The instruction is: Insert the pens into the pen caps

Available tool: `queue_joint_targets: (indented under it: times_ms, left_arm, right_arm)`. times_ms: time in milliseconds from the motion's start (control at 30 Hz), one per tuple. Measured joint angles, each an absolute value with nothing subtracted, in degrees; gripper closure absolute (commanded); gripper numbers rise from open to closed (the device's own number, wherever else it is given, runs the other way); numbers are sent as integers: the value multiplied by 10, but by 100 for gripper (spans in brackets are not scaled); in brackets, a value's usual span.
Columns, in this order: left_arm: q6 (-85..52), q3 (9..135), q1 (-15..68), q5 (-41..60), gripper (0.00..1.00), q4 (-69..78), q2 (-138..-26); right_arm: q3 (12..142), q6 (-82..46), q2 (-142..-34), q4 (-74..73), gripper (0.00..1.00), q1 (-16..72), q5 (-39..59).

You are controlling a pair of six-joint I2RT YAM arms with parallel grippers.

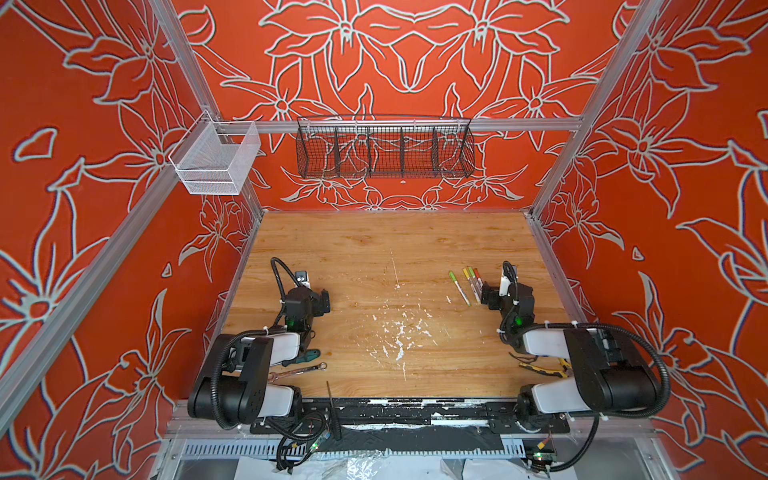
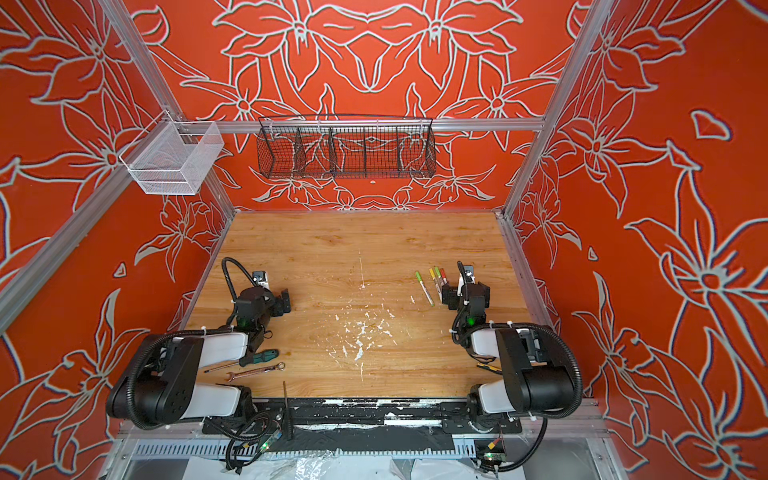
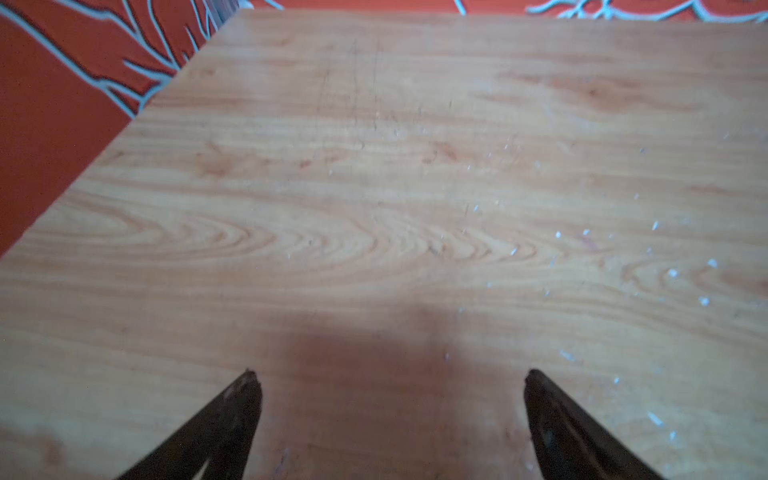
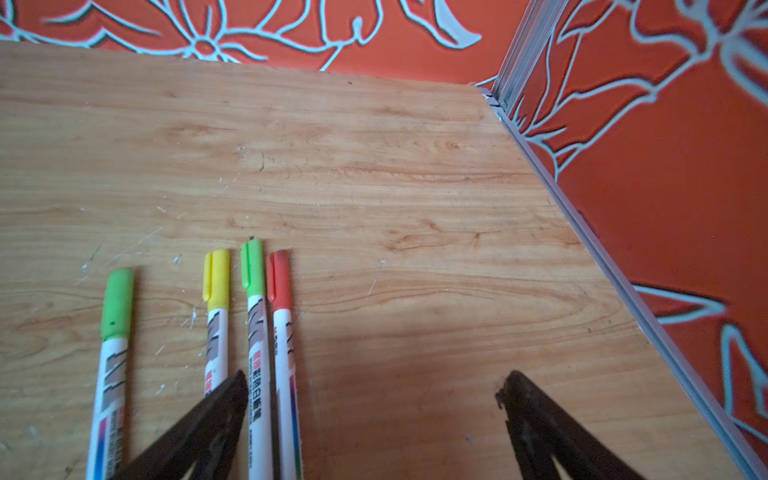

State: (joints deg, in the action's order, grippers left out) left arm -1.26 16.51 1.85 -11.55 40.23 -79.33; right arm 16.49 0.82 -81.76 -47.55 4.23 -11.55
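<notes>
Several pens [image 4: 257, 353] with white barrels lie side by side on the wooden table, on the right in both top views [image 1: 467, 286] [image 2: 432, 284]. Each has a pen cap on its far end: green [image 4: 118, 303], yellow [image 4: 217, 278], green [image 4: 252, 266] and red [image 4: 278, 280]. My right gripper [image 4: 374, 382] hangs open just above their near ends. One finger [image 4: 224, 399] stands over the yellow-capped pen, and the two rightmost pens run into the gap. My left gripper [image 3: 390, 374] is open over bare wood on the table's left [image 1: 324, 301], with nothing between its fingers.
A green-handled screwdriver [image 1: 301, 358] and a silver wrench [image 1: 297, 372] lie by the left arm's base. Yellow-handled pliers [image 1: 540, 368] lie under the right arm. White flecks [image 1: 399, 332] dot the table's middle. A black wire basket [image 1: 384, 149] and a white one [image 1: 216, 160] hang on the frame.
</notes>
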Motion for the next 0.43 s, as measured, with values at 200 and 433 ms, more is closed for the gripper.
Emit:
queue_joint_targets:
  times_ms: [200,433]
  left_arm:
    - [-9,171,18,-95,3,417,-793]
    - [-8,171,18,-87,3,417,-794]
  right_arm:
    - [166,4,-818,-482,3,42,-116]
    - [166,1,-818,-484,3,42,-116]
